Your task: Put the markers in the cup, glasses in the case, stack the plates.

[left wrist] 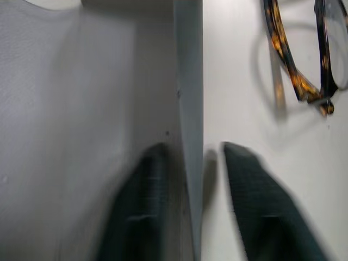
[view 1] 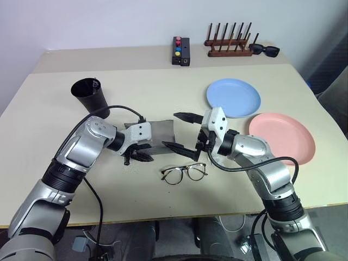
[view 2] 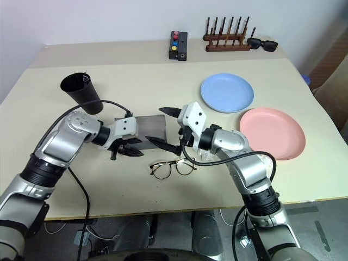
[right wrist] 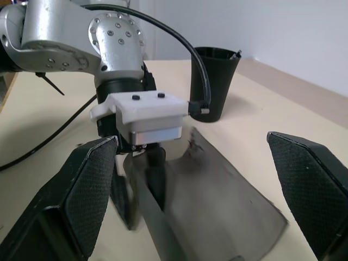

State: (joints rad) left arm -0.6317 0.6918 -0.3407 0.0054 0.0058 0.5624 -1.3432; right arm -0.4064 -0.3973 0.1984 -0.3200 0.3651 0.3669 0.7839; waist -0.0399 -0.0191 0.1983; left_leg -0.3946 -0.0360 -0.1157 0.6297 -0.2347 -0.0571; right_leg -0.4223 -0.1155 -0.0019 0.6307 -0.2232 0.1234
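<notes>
The left gripper [view 1: 140, 156] is shown at the near edge of the grey case [view 1: 160, 135], its two fingers [left wrist: 260, 206] parted, one on each side of the case's thin front wall, without a visible clamp on it. The right gripper [view 1: 182, 133] is held level at the case's 3 o'clock side, jaws spread wide, one finger above the far corner and one at the near corner, nothing being held between them. The case is seen at the table's centre, lid raised. The glasses [view 1: 184, 173] are laid on the table [view 1: 49, 103] at 5 o'clock from the case, just beside it, lenses facing the near edge and temples folded. The black cup [view 1: 90, 96] is stood upright at 10 o'clock from the case, with a marker tip [view 1: 97, 83] visible at its rim. The blue plate [view 1: 233, 98] is placed at 2 o'clock from the case and the pink plate [view 1: 283, 138] at 3 o'clock, the two lying side by side, unstacked. Along the far edge, at 12 to 1 o'clock, a black button box [view 1: 181, 50], a wooden rack [view 1: 229, 43] and black sunglasses [view 1: 265, 50] are set.
</notes>
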